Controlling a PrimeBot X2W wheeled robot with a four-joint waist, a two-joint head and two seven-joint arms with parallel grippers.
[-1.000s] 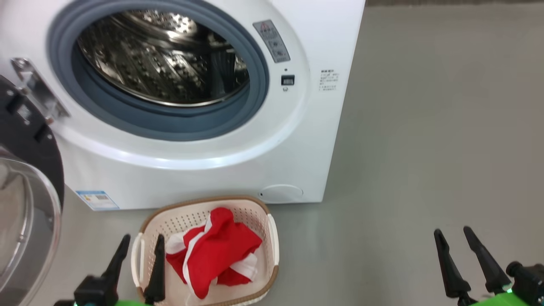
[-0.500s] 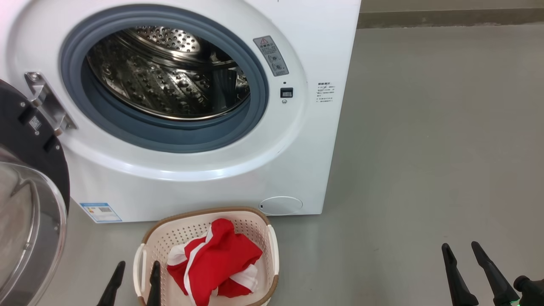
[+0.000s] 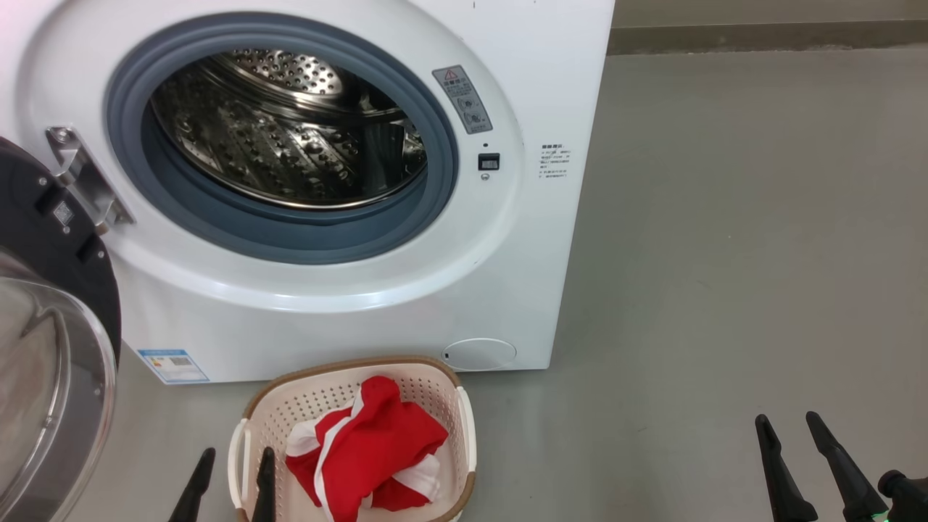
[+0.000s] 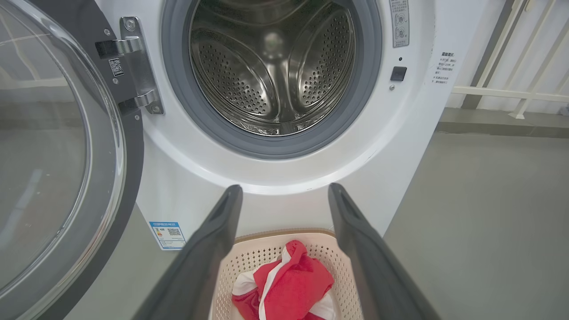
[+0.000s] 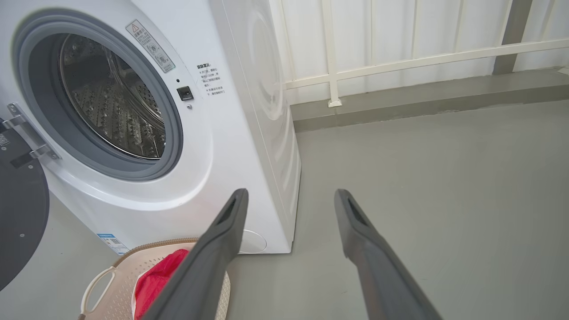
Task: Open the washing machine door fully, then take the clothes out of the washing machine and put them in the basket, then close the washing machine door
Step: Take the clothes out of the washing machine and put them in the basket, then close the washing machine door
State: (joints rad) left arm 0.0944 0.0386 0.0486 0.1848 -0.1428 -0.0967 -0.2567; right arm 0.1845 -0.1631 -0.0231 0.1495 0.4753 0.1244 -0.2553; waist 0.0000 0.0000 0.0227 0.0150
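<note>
Only the head camera has lifted over the last second, so everything sits lower in its view; the things themselves lie as they did. The door hangs wide open at the washer's left; the drum shows bare steel; the clothes lie bunched in the basket, on the floor just before the washer. The left gripper hovers by the basket's left handle, fingers spread, holding nothing; the right gripper is well off to the right, likewise spread and empty.

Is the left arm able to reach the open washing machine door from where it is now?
Probably yes. The washing machine door hangs open on the robot's left, the left claw is open and empty near it, and nothing seems to stand between them.
</note>
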